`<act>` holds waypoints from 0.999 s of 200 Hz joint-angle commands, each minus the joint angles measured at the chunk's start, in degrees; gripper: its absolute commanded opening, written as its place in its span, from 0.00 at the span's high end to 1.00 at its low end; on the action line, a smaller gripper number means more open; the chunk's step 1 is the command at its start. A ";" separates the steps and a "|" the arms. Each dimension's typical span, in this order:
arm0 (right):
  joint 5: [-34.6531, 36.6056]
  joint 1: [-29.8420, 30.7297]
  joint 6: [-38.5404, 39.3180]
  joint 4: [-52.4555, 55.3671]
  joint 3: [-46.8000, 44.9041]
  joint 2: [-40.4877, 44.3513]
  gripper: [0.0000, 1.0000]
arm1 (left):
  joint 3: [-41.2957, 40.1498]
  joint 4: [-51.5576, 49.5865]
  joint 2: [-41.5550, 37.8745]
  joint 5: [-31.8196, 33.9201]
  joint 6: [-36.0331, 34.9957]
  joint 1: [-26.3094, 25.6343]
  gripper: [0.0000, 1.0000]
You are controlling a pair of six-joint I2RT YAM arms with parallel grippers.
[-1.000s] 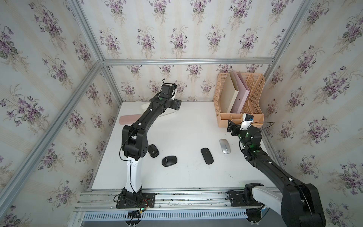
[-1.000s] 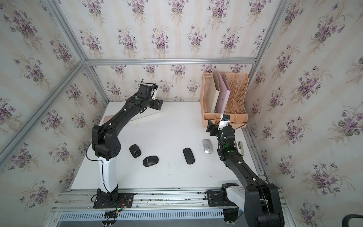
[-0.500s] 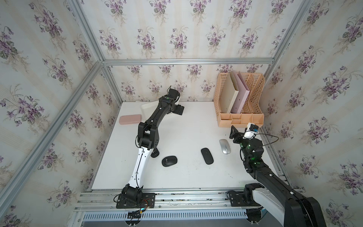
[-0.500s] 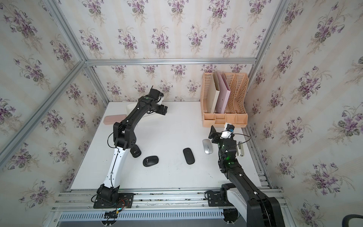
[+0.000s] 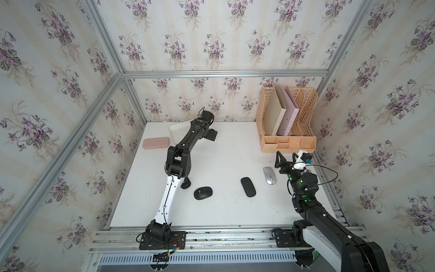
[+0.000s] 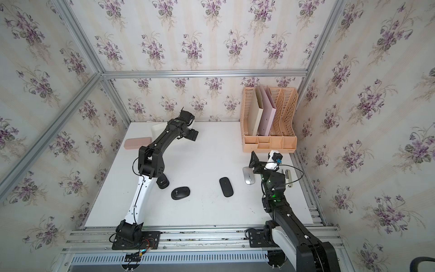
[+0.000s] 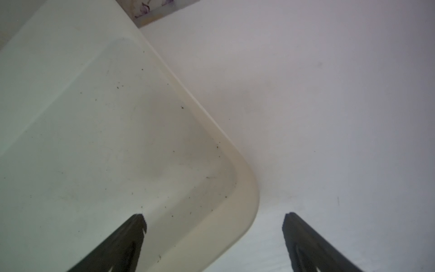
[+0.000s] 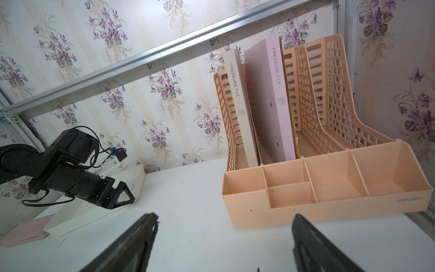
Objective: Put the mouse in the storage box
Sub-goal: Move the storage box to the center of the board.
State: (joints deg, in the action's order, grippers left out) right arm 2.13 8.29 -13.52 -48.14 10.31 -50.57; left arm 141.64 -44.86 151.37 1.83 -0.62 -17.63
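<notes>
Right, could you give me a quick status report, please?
Left gripper open, above storage box corner. Right gripper open, empty, by silver mouse. No mouse seen in box; four on table. Left arm overhangs one black mouse.

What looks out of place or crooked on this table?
The white storage box at the back sits crooked, turned askew to the table, and seems tipped up on one side. Dark specks dirty its floor.

The left arm [image 5: 170, 195] stretched toward the tabletop's [image 5: 223, 153] back, a little left of center, the left end effector [image 5: 211, 136] spread wide. The right arm [image 5: 306, 188] stood bent by the tabletop's right edge, the right end effector [image 5: 286, 159] also parted.
</notes>
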 commanded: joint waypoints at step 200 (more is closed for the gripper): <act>4.56 0.12 -0.02 -6.77 -5.87 9.07 0.06 | -17.12 12.00 -7.78 -9.75 -9.33 -1.92 0.63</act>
State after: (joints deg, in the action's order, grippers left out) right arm 5.56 8.29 -13.52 -53.91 4.58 -42.33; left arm 127.92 -36.47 146.47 -7.16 -6.26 -18.52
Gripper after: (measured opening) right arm 0.933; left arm 0.374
